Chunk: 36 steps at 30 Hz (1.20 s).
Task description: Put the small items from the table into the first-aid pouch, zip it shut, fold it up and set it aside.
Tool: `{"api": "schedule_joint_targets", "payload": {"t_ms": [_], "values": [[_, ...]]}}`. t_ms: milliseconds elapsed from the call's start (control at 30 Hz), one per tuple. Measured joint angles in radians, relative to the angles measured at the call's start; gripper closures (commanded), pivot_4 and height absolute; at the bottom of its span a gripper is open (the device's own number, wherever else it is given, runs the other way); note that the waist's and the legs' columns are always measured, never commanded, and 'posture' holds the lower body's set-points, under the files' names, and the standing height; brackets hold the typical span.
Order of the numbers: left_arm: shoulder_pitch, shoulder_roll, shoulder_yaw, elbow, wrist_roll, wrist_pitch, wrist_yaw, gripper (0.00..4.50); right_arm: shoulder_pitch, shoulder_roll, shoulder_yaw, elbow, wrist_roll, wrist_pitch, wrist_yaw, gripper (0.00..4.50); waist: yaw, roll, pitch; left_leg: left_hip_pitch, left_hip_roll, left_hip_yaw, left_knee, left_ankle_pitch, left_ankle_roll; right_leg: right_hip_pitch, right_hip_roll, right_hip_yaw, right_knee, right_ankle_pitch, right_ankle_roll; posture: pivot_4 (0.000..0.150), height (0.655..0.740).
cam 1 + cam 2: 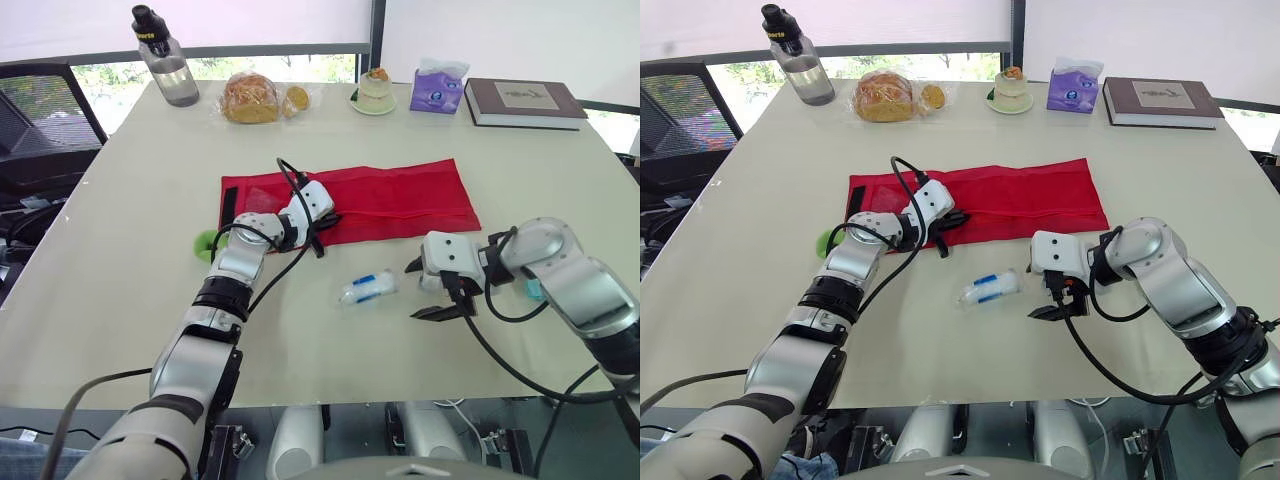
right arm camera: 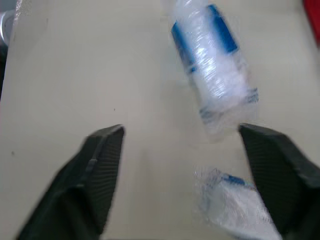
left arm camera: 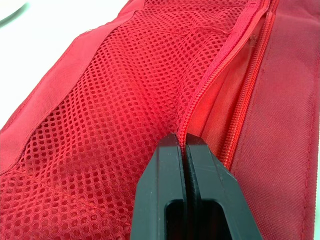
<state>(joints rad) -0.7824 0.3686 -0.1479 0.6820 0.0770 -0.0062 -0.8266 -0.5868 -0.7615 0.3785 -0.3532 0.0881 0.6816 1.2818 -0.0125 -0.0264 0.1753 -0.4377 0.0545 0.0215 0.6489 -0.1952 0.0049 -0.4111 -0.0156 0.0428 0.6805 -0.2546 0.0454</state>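
- Beige table [image 1: 120, 300] by a window; a water bottle [image 1: 165, 60], bagged bread [image 1: 252, 98], dessert cup [image 1: 375, 92], tissue pack [image 1: 437, 88] and book [image 1: 523, 102] are lined up along the far edge.
- The red first-aid pouch [image 1: 400, 200] is spread flat mid-table, its zipper edge pinched tight by the left gripper [image 3: 186, 142].
- The right gripper [image 1: 425, 290] is held wide open, empty, just beside a wrapped roll [image 1: 368, 288] lying near the pouch.
- A green thing [image 1: 205, 243] is half hidden by the left arm.
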Motion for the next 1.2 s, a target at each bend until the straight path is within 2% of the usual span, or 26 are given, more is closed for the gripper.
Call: {"api": "schedule_joint_targets", "payload": {"t_ms": [167,267,367,633,733,800,900,1000,1200], "values": [[-0.002,-0.001,0.000,0.007,0.000,-0.006,-0.001,4.50,-0.053,0.038,0.010,0.025,0.010,-0.053,-0.017,0.08,0.001,0.000,0.000,0.000,0.000,0.000,0.000,0.000,0.000,0.000,0.000,0.000,0.000,0.000,0.000,0.150,0.7400],[-0.003,-0.002,-0.001,0.009,0.000,-0.008,-0.002,4.50,-0.110,0.074,0.065,0.102,-0.007,-0.094,-0.002,0.08,-0.001,0.000,0.000,0.000,0.000,0.000,0.000,0.000,0.000,0.000,0.000,0.000,0.000,0.000,0.000,0.150,0.7400],[-0.003,-0.002,-0.005,0.008,-0.001,-0.009,-0.002,4.50,-0.152,0.091,0.149,0.216,-0.061,-0.214,0.029,0.08,0.002,0.000,0.000,0.000,0.000,0.000,0.000,0.000,0.000,0.000,0.000,0.000,0.000,0.000,0.000,0.150,0.7400],[0.013,0.004,-0.011,-0.023,-0.002,-0.001,-0.006,4.50,-0.218,0.148,0.193,0.389,-0.117,-0.353,0.078,0.08,0.000,0.000,0.000,0.000,0.000,0.000,0.000,0.000,0.000,0.000,0.000,0.000,0.000,0.000,0.000,0.150,0.7400],[0.015,0.006,-0.011,-0.027,-0.002,0.002,-0.006,4.50,-0.217,0.164,0.197,0.422,-0.127,-0.381,0.083,0.84,0.000,0.000,0.000,0.000,0.000,0.000,0.000,0.000,0.000,0.000,0.000,0.000,0.000,0.000,0.000,0.150,0.7400],[0.020,0.007,-0.011,-0.035,-0.002,0.005,-0.006,4.50,-0.217,0.177,0.197,0.429,-0.128,-0.385,0.085,1.67,0.000,0.000,0.000,0.000,0.000,0.000,0.000,0.000,0.000,0.000,0.000,0.000,0.000,0.000,0.000,0.150,0.7400],[0.021,0.007,-0.011,-0.036,-0.002,0.006,-0.007,4.50,-0.216,0.176,0.197,0.429,-0.134,-0.388,0.091,3.23,0.000,0.000,0.000,0.000,0.000,0.000,0.000,0.000,0.000,0.000,0.000,0.000,0.000,0.000,0.000,0.150,0.7400],[0.021,0.007,-0.011,-0.036,-0.002,0.009,-0.007,4.50,-0.203,0.173,0.192,0.408,-0.134,-0.386,0.091,4.33,0.000,0.000,0.000,0.000,0.000,0.000,0.000,0.000,0.000,0.000,0.000,0.000,0.000,0.000,0.000,0.150,0.7400],[0.022,0.008,-0.014,-0.041,-0.002,0.011,-0.008,4.50,-0.146,0.162,0.158,0.324,-0.125,-0.300,0.065,4.43,0.000,0.000,0.000,0.000,0.000,0.000,0.000,0.000,0.000,0.000,0.000,0.000,0.000,0.000,0.000,0.150,0.7400]]}}
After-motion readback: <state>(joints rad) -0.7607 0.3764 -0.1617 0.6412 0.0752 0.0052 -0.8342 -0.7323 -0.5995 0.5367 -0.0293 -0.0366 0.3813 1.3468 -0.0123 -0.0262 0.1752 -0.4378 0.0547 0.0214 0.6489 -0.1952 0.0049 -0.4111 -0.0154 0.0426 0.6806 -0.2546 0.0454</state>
